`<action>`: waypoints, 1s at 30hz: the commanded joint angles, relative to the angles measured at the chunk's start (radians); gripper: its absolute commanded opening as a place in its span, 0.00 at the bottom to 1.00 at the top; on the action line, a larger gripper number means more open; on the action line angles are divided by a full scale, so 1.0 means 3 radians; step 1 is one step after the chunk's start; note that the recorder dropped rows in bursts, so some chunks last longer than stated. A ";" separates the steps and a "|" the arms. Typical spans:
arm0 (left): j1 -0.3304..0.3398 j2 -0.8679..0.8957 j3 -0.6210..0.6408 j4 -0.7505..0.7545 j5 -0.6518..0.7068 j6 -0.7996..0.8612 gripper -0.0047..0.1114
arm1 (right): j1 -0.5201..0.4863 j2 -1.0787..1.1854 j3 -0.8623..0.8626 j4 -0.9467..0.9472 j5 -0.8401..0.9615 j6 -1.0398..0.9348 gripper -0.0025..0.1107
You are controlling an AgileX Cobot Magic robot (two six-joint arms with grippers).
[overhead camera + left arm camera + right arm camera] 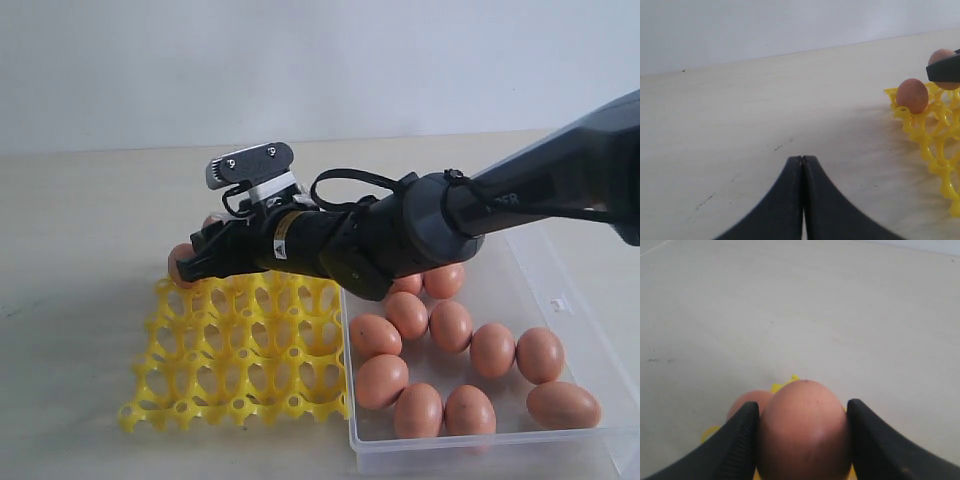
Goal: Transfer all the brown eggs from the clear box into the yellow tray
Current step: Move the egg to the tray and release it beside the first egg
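Observation:
My right gripper (210,245) reaches across to the far left corner of the yellow tray (240,370) and is shut on a brown egg (804,432), held just above the cups. From outside only the top of that egg (213,218) peeks over the near finger. Another brown egg (180,264) sits in the tray's corner cup, just past the fingertips. Several brown eggs (450,325) lie in the clear box (600,335) to the right of the tray. My left gripper (802,159) is shut and empty above bare table, left of the tray (940,130).
The tray and box stand side by side on a pale wooden table (90,220), against a white wall. My right arm (520,200) stretches over the far part of the box.

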 commanded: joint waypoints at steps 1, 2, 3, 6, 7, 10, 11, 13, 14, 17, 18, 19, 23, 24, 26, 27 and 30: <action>-0.0023 0.0008 -0.0013 -0.0022 -0.0040 -0.0014 0.04 | -0.0007 -0.0011 -0.0072 -0.0001 0.0050 0.0069 0.02; -0.0023 0.0008 -0.0013 -0.0022 -0.0040 -0.0014 0.04 | -0.0007 -0.0011 -0.0072 -0.0001 0.0050 0.0069 0.02; -0.0023 0.0008 -0.0013 -0.0022 -0.0040 -0.0014 0.04 | -0.0015 -0.0011 -0.0072 -0.0002 0.0050 0.0086 0.02; -0.0023 0.0008 -0.0013 -0.0022 -0.0040 -0.0014 0.04 | -0.0015 -0.0006 -0.0072 -0.0002 0.0050 0.0095 0.02; -0.0023 0.0008 -0.0013 -0.0022 -0.0040 -0.0014 0.04 | -0.0015 -0.0006 -0.0072 -0.0010 0.0050 0.0095 0.02; -0.0023 0.0008 -0.0013 -0.0022 -0.0040 -0.0014 0.04 | -0.0023 -0.0006 -0.0072 -0.0016 0.0050 0.0095 0.03; -0.0023 0.0008 -0.0013 -0.0022 -0.0040 -0.0014 0.04 | -0.0023 -0.0006 -0.0072 -0.0016 0.0050 0.0095 0.04; -0.0023 0.0008 -0.0013 -0.0022 -0.0040 -0.0014 0.04 | -0.0023 -0.0006 -0.0072 -0.0016 0.0050 0.0095 0.09; -0.0023 0.0008 -0.0013 -0.0022 -0.0040 -0.0014 0.04 | -0.0023 -0.0006 -0.0072 -0.0016 0.0050 0.0095 0.13; -0.0023 0.0008 -0.0013 -0.0022 -0.0040 -0.0014 0.04 | -0.0023 -0.0006 -0.0072 -0.0016 0.0045 0.0095 0.28; -0.0023 0.0008 -0.0013 -0.0022 -0.0040 -0.0014 0.04 | -0.0023 -0.0006 -0.0072 -0.0016 0.0045 0.0095 0.33; -0.0023 0.0008 -0.0013 -0.0022 -0.0040 -0.0014 0.04 | -0.0023 -0.0006 -0.0072 -0.0024 0.0045 0.0095 0.38; -0.0023 0.0008 -0.0013 -0.0022 -0.0040 -0.0014 0.04 | -0.0023 -0.0006 -0.0072 -0.0024 0.0045 0.0095 0.47; -0.0023 0.0008 -0.0013 -0.0022 -0.0040 -0.0014 0.04 | -0.0023 -0.0006 -0.0072 -0.0024 0.0045 0.0095 0.47; -0.0023 0.0008 -0.0013 -0.0022 -0.0040 -0.0014 0.04 | -0.0023 -0.0006 -0.0072 -0.0024 0.0045 0.0095 0.47; -0.0023 0.0008 -0.0013 -0.0022 -0.0040 -0.0014 0.04 | -0.0023 -0.0006 -0.0072 -0.0024 0.0052 0.0095 0.47; -0.0023 0.0008 -0.0013 -0.0022 -0.0040 -0.0014 0.04 | -0.0023 -0.0006 -0.0072 -0.0024 0.0080 0.0095 0.47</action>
